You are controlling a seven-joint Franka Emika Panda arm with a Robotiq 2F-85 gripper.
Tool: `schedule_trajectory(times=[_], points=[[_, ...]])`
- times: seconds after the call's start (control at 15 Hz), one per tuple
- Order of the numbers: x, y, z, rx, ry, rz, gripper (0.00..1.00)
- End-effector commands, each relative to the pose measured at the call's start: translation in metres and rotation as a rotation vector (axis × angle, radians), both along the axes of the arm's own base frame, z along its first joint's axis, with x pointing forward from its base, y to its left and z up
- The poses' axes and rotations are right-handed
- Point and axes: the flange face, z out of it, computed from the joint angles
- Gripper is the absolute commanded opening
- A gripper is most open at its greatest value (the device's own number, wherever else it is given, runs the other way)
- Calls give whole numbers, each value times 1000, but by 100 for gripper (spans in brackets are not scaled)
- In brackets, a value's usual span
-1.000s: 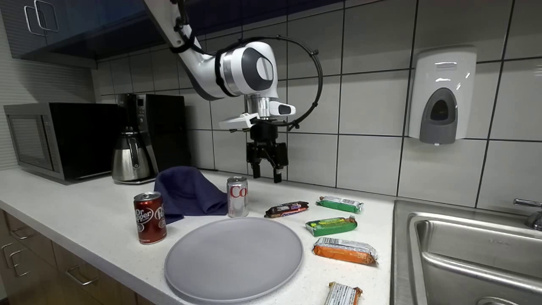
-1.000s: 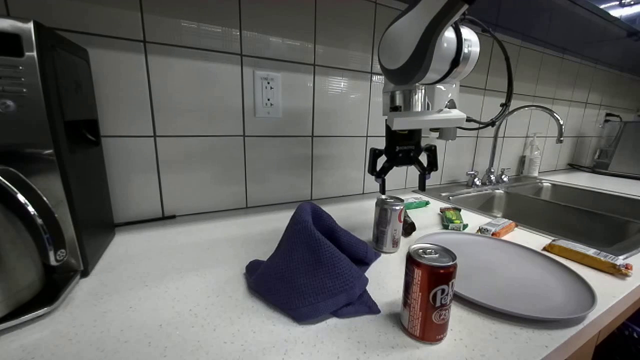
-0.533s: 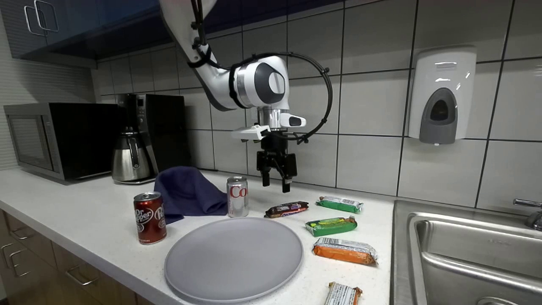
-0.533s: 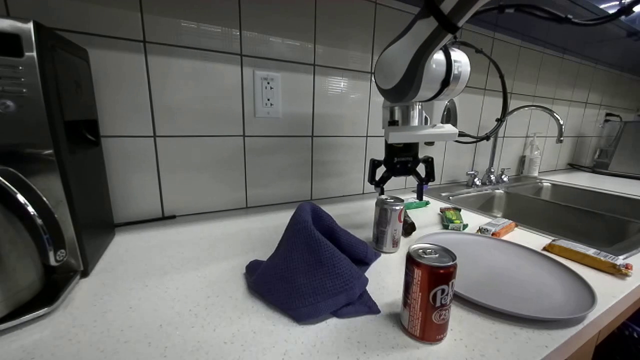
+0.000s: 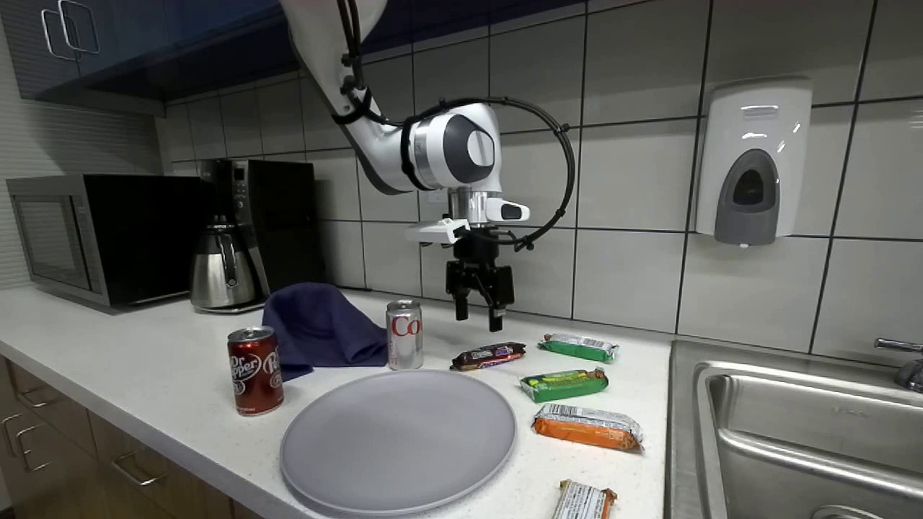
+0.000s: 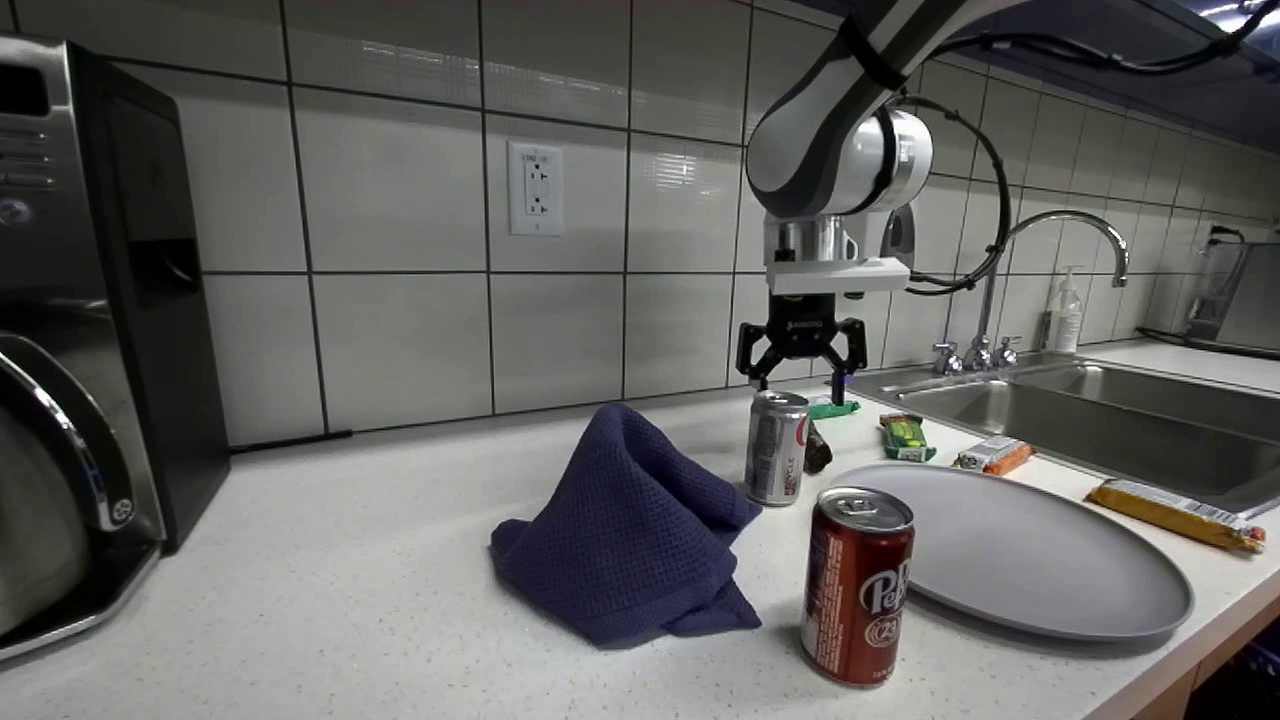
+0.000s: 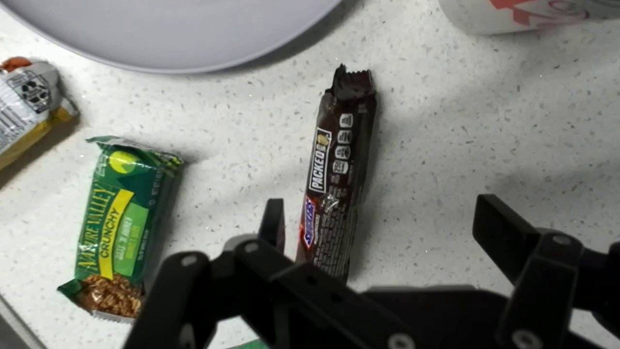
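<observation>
Over the white table [image 6: 350, 570], our claw [image 5: 479, 322] hangs spread wide and empty above the Snickers [image 7: 339, 174]: reach nearly done, we judge, but nothing gripped yet.

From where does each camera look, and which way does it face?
An exterior view: near the plate, facing the tiled wall; shows arm, open pincer.
An exterior view: near the red can, facing tiled wall and sink; shows arm, pincer.
Wrist view: above the Snickers bar, looking down; shows pincer's fingers.
Both exterior views share: plate, towel, red can.

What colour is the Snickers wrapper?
The Snickers wrapper is mostly dark brown; it shows best in the wrist view.
</observation>
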Motion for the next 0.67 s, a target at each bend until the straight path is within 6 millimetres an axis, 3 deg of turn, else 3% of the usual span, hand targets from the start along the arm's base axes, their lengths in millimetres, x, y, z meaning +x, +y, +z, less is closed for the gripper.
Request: schedule_trajectory(times=[0.0, 0.6], points=[[8, -4, 3, 7, 11, -3, 100], [4, -3, 0, -3, -3, -2, 100]])
